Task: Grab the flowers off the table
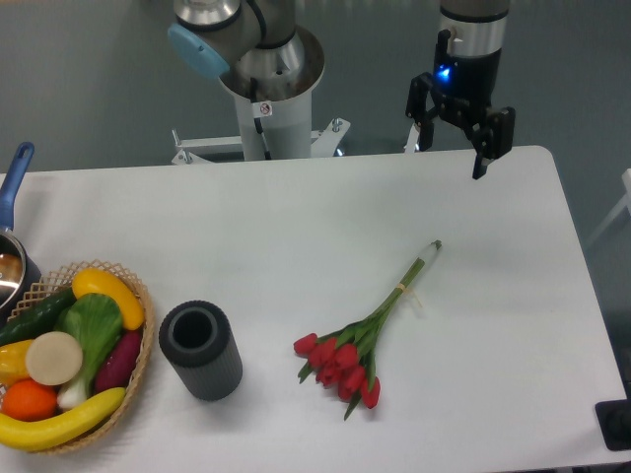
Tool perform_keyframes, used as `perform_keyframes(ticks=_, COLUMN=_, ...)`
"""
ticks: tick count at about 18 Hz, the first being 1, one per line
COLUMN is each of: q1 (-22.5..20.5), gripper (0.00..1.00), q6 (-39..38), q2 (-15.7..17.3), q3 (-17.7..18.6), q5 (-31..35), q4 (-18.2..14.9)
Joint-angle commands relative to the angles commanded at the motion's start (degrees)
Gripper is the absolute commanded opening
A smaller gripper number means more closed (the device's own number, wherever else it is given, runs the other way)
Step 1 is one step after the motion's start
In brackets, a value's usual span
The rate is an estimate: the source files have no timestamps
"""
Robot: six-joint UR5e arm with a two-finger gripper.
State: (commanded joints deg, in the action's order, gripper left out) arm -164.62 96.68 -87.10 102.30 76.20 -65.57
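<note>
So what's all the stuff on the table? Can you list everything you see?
flowers: one bunch, red tulip buds with green stems, lying right of centre on the table
cylinder: one, dark grey, hollow, upright, left of the flowers
wicker basket: one, tan, front left, holding toy fruit and vegetables
pot: one, blue handle, left edge, partly cut off
table: one, white
end effector: one, black, open, hanging above the table's far right edge
</note>
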Motion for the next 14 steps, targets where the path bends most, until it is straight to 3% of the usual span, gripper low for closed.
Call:
perform_keyframes(ticks=7, q1=0.61, gripper=1.00, q6=-1.84, q2=-0.18, q3=0.17, q5=0.00, q4=-0.09)
perform_keyframes(ticks=14, q1=4.30, gripper=1.00, q6=-14.66, q2=-2.55, q3=0.44, q5=0.09, q4=0.62)
